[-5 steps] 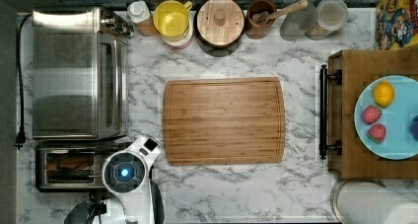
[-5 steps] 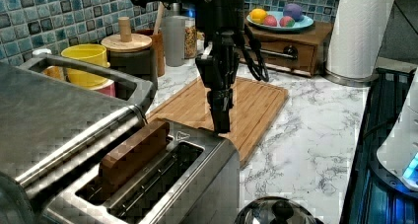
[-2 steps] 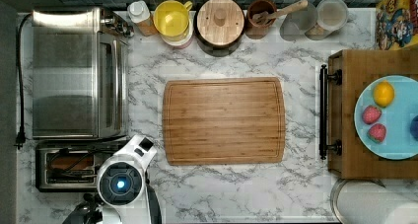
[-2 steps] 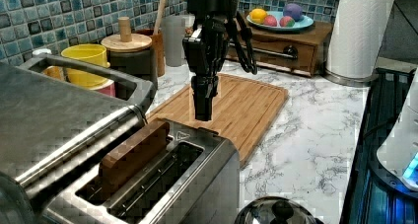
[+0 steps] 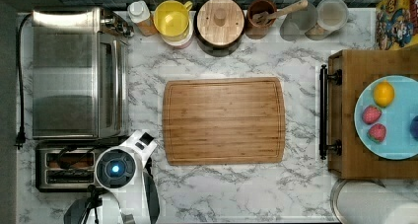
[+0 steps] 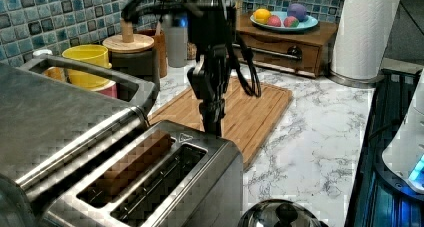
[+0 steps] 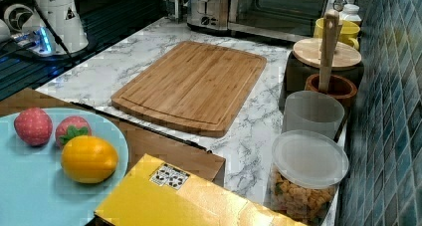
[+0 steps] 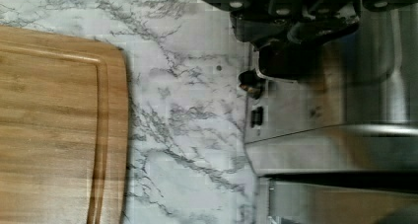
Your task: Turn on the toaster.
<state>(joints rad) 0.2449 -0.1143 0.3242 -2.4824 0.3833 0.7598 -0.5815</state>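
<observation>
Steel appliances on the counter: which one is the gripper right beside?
The small pop-up toaster with two top slots; the gripper hangs at its end. The bigger toaster oven sits farther off.

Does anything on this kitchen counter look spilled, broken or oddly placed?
Nothing stands out. The cutting board lies square on the marble counter, the jars along the tiled wall stand upright, and the fruit sits on its blue plate. The toaster holds a brown slice in one slot, with the hand at its far end.

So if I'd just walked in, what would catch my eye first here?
Probably the black robot hand reaching down at the end of the small steel toaster, which has bread in one slot. Next, the big bamboo cutting board mid-counter, and the blue plate of fruit behind.
</observation>
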